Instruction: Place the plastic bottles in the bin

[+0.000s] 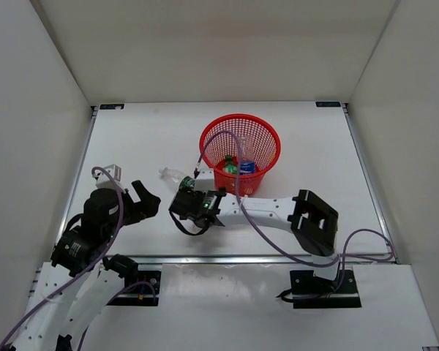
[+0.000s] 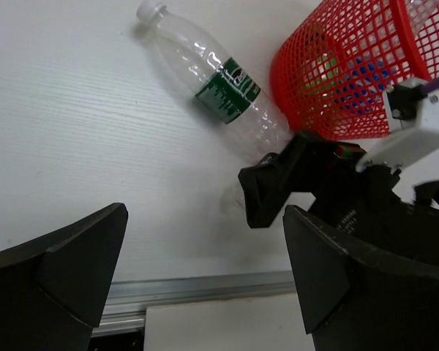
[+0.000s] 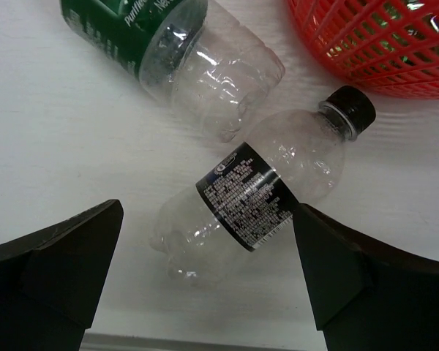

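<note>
Bin [image 1: 267, 146] mid-table, green bottle [image 1: 230, 165] and blue-label bottle [image 1: 247, 167] inside. Left gripper [image 2: 206, 210] spread wide, empty. Right gripper [image 3: 208, 208] wide too, over black-label bottle [image 3: 256, 194] lying beside bin. Green-label bottle [image 2: 223, 88] flat nearby.

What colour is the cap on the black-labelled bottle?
Black. The cap of the black-labelled bottle shows best in the right wrist view.

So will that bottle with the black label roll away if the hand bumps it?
Probably, yes: the black-label bottle lies on its side on the smooth table, so a nudge could roll it. It looks empty, so likely light. Its thin clear walls may dent if squeezed.
</note>
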